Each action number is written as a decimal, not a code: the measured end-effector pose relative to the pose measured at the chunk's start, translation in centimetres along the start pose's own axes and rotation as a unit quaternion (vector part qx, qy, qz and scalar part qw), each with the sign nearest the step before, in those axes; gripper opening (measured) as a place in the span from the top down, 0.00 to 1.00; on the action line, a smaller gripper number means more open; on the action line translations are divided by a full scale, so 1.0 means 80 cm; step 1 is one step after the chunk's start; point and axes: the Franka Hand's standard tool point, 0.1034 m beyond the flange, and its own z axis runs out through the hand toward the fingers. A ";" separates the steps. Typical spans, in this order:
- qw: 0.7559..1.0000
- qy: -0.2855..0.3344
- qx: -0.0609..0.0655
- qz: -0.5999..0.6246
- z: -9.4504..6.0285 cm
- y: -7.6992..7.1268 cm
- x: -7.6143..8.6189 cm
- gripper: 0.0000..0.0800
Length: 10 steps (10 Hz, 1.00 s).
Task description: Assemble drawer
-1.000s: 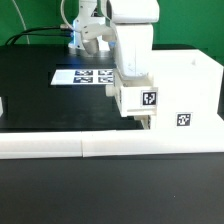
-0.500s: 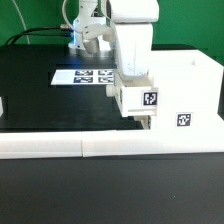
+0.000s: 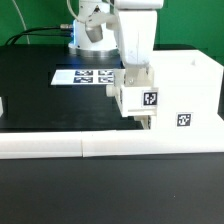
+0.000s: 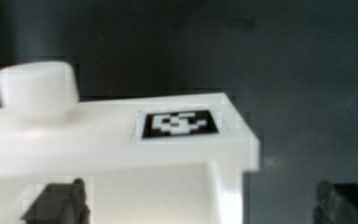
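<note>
The two-finger gripper is mostly hidden, its fingers spread either side of one wall of a small white plastic tray with a cylindrical knob; grip unclear.

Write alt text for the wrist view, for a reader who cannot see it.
A close, blurred look down at a white drawer tray with a round knob and one black-and-white square tag. The gripper's two dark fingertips sit low in the frame, spread to either side of the tray's right wall. A dark table lies behind.
</note>
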 end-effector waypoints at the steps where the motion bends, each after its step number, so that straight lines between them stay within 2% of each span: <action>1: 1.000 -0.003 -0.001 0.001 -0.012 0.001 -0.003 0.19; 3: 1.000 -0.008 -0.005 -0.008 -0.028 0.004 -0.020 0.19; 4: 1.000 -0.009 -0.006 -0.005 -0.029 0.004 -0.028 0.19; 8: 1.000 -0.004 -0.002 -0.016 -0.023 0.003 -0.032 0.19; 10: 0.999 0.039 0.001 -0.031 -0.014 0.002 -0.065 0.19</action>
